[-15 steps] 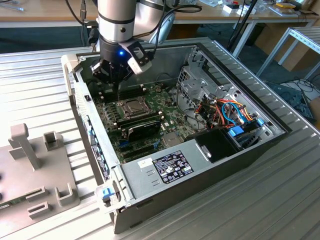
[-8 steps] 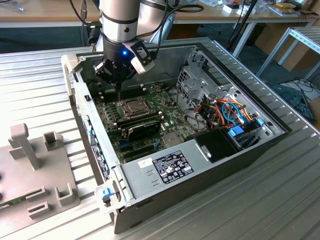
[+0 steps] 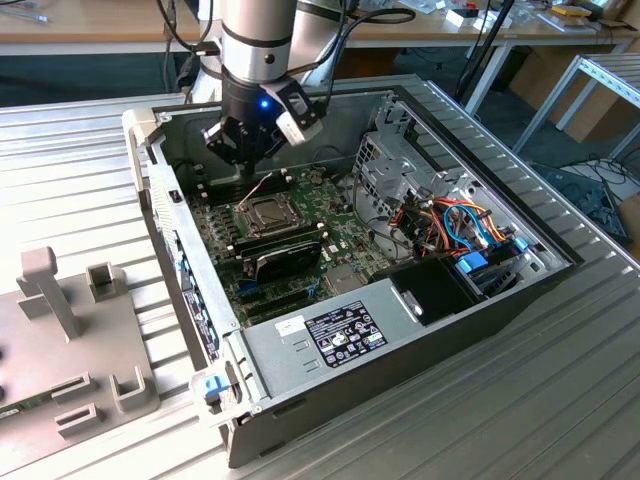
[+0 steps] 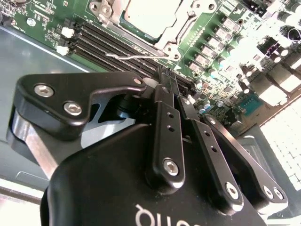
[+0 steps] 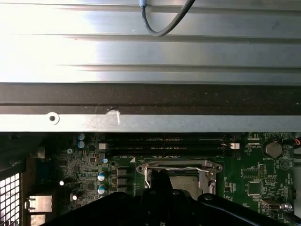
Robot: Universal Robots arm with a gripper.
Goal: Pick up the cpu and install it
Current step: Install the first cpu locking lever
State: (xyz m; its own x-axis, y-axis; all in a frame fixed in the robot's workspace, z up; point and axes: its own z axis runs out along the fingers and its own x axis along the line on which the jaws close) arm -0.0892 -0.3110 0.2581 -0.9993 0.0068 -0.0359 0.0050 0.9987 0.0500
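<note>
Silver-grey, the cpu (image 4: 151, 17) lies flat inside the metal socket frame (image 4: 186, 29) on the green motherboard (image 3: 300, 240), within the open computer case (image 3: 420, 300). Above the board, just beside the socket, hangs the gripper (image 4: 170, 85); in the second wrist view its black fingers (image 4: 165, 96) are drawn together with nothing between them. Dark memory slots (image 5: 164, 143) run alongside the socket frame, next to the case wall.
</note>
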